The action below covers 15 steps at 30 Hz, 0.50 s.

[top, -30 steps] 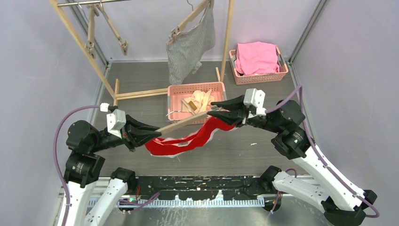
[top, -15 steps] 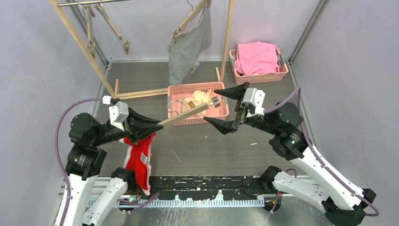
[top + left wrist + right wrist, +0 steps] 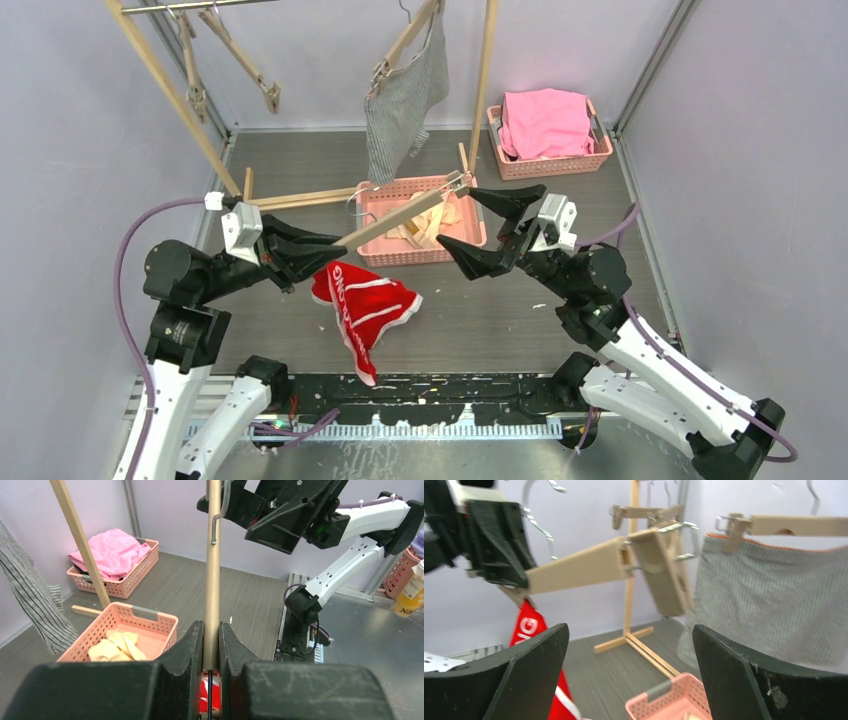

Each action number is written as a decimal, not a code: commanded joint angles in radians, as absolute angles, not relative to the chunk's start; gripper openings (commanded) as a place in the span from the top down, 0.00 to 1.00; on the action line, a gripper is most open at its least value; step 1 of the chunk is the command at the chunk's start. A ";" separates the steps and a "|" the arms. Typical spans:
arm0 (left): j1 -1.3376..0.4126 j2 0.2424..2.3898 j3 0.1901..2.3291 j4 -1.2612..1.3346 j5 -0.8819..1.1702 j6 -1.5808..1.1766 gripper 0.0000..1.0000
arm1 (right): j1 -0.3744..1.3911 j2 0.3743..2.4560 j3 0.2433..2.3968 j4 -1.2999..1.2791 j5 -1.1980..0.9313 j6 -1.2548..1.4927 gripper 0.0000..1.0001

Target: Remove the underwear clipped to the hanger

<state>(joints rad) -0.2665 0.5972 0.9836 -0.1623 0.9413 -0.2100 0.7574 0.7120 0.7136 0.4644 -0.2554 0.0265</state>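
Note:
My left gripper [image 3: 325, 252] is shut on the low end of a wooden hanger [image 3: 400, 213] that slants up to the right. The hanger's bar [image 3: 212, 580] runs between the shut jaws. Red underwear [image 3: 362, 300] with white trim dangles from that low end, just under the left gripper, and shows as red cloth [image 3: 530, 630] in the right wrist view. My right gripper [image 3: 457, 217] is open and holds nothing, just right of the hanger's free clip [image 3: 664, 572]. Striped underwear [image 3: 402, 105] hangs clipped on a rack hanger. Peach underwear [image 3: 432, 215] lies in the near basket.
A pink basket [image 3: 372, 200] sits mid-floor under the hanger. Another basket [image 3: 598, 150] at the back right holds bright pink cloth [image 3: 545, 120]. The wooden rack [image 3: 170, 95] stands at the back left with its foot bars [image 3: 300, 198] on the floor.
The right gripper opened and let go of the clip end. The red underwear dropped off that end and swung left under the left gripper. The hanger's free end rose.

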 commanded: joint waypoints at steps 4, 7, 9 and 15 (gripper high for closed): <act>-0.267 0.620 0.946 0.134 0.891 -0.347 1.00 | 0.743 0.881 0.735 0.880 -0.556 0.176 0.00; -0.267 0.615 0.945 0.156 0.879 -0.357 1.00 | 0.728 0.959 0.751 1.010 -0.624 0.243 0.00; -0.266 0.612 0.937 0.182 0.868 -0.373 1.00 | 0.714 1.013 0.767 1.099 -0.654 0.301 0.01; -0.266 0.610 0.864 0.312 0.848 -0.445 1.00 | 0.687 1.117 0.812 1.292 -0.650 0.409 0.12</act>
